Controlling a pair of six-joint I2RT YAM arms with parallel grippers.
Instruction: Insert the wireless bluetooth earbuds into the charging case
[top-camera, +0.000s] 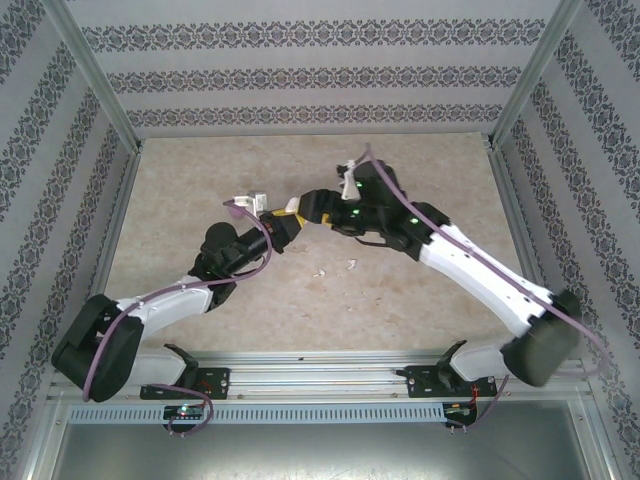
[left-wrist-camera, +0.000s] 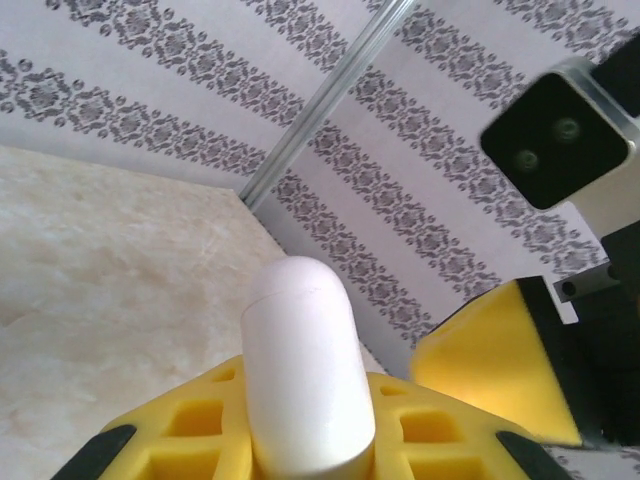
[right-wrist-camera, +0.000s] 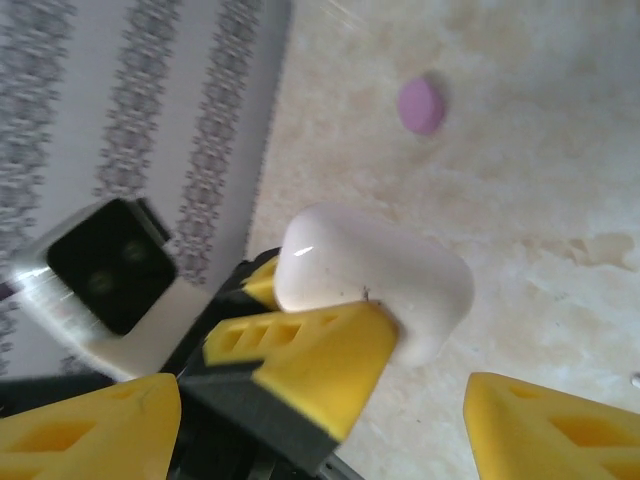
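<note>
Your left gripper (left-wrist-camera: 310, 438) is clamped on the white charging case (left-wrist-camera: 305, 360). Its yellow fingers (left-wrist-camera: 200, 425) pinch the lower end, so the rounded top stands up out of them. A thin seam runs around the case near that top, and the lid looks closed. In the top view both arms reach in and meet over the middle of the table (top-camera: 190, 180), with the case between the two wrists. Your right gripper (right-wrist-camera: 325, 410) faces the case with its jaws spread wide, one yellow finger to either side. Neither finger touches the case. From the left wrist you can see one of those fingers just beside the case with a clear gap between them. A purple rounded object lies on the table beyond the case, apart from both grippers. In the top view two small pale earbuds (top-camera: 320, 272) lie close together on the table. They sit on the side of the grippers nearer the arm bases and neither hand touches them. They are too small in that view for you to tell which way they lie.
</note>
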